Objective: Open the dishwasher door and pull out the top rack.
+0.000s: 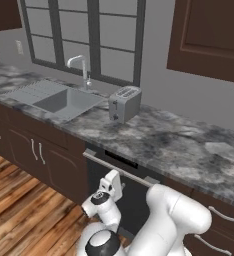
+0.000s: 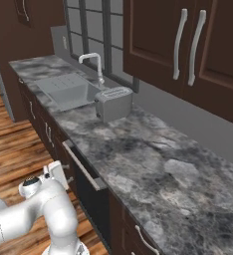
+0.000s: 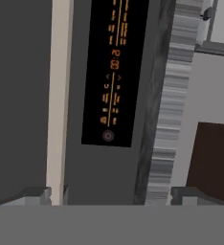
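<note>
Hand view, end effector point(image 3: 111, 194) wide open, empty, facing dishwasher door point(image 3: 18, 95), handle point(image 3: 59, 95)

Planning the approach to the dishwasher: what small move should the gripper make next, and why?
Probably ease forward and shift sideways to centre the open gripper on the silver bar handle. The dishwasher door looks shut, and the handle sits near one fingertip, not between them.

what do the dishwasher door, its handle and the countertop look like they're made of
The dishwasher door looks like matte black painted metal or plastic: flat, dark, no grain. Its bar handle looks like brushed metal, pale silver and even. The countertop looks like polished stone, marble or granite, going by its mottled grey veining. It is all rendered, so this rests on looks alone.
</note>
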You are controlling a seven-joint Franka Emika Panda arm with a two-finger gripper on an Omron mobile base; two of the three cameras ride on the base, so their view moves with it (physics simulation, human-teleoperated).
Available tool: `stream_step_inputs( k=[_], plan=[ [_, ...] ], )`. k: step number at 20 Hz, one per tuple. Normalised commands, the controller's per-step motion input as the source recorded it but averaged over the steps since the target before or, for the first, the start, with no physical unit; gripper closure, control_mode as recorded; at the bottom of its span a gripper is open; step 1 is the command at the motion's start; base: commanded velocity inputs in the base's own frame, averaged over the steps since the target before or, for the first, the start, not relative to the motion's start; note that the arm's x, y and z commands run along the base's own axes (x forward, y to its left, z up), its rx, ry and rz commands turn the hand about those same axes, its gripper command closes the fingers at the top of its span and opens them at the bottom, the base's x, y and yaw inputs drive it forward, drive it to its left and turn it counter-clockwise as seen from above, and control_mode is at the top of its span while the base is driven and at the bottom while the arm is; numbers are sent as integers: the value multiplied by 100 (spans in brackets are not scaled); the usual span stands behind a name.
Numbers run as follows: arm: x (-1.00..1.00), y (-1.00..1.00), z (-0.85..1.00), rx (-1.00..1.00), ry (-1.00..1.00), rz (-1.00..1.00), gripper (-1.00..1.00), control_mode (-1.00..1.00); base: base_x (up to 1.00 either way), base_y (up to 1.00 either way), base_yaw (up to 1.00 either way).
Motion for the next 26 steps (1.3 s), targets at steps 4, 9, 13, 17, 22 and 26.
stream_step_inputs(
  k=[4, 9, 13, 17, 22, 26],
  plan=[
    [30, -5, -20, 0, 0, 0, -100, -100, 0, 0, 0],
    [32, -5, -22, 0, 0, 0, -100, -100, 0, 0, 0],
    [32, -3, -22, -1, 0, 0, -100, -100, 0, 0, 0],
    [31, -4, -24, -2, 0, 0, -100, -100, 0, 0, 0],
    [33, -4, -25, -2, 0, 0, -100, -100, 0, 0, 0],
    [29, -4, -28, -2, 0, 0, -100, -100, 0, 0, 0]
  ],
)
